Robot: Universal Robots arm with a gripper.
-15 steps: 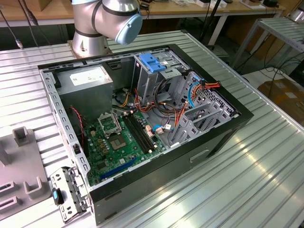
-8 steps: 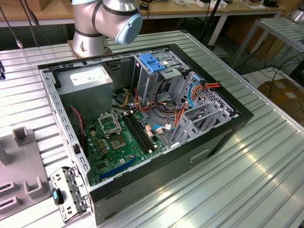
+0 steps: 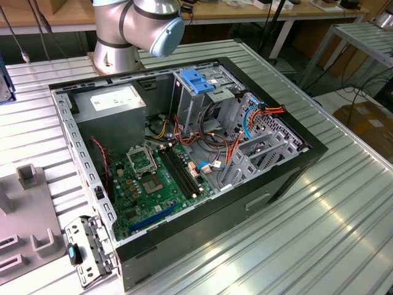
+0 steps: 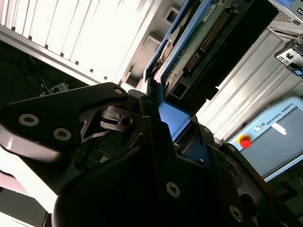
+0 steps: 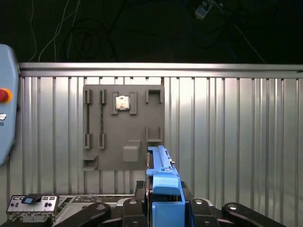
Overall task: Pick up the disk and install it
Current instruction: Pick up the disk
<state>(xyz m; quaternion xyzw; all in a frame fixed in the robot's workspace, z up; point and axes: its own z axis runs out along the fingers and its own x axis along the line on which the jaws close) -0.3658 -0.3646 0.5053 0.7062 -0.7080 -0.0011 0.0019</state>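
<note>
The disk [image 5: 163, 182] is seen edge-on in the first wrist view, its bright blue side rail rising between the black fingers of my gripper [image 5: 163, 210]. In the second wrist view the disk [image 4: 208, 33] turns its green circuit-board underside and connector toward the camera, framed by blue rails, with my gripper [image 4: 163, 118] shut on its near end. It hangs above the ribbed metal table, clear of the grey fixture plate [image 5: 123, 127]. In the exterior view, the open computer case [image 3: 295, 166] lies on its side with a drive cage and blue latch plate [image 3: 196, 83] at the back.
Inside the case are a grey power-supply box [image 3: 113, 101], a green motherboard [image 3: 153, 178] and loose cables [image 3: 245, 117]. The arm's base [image 3: 141, 24] stands behind the case. A small chip [image 5: 122, 102] sits on the fixture plate. A teach pendant [image 5: 4, 104] lies beside it.
</note>
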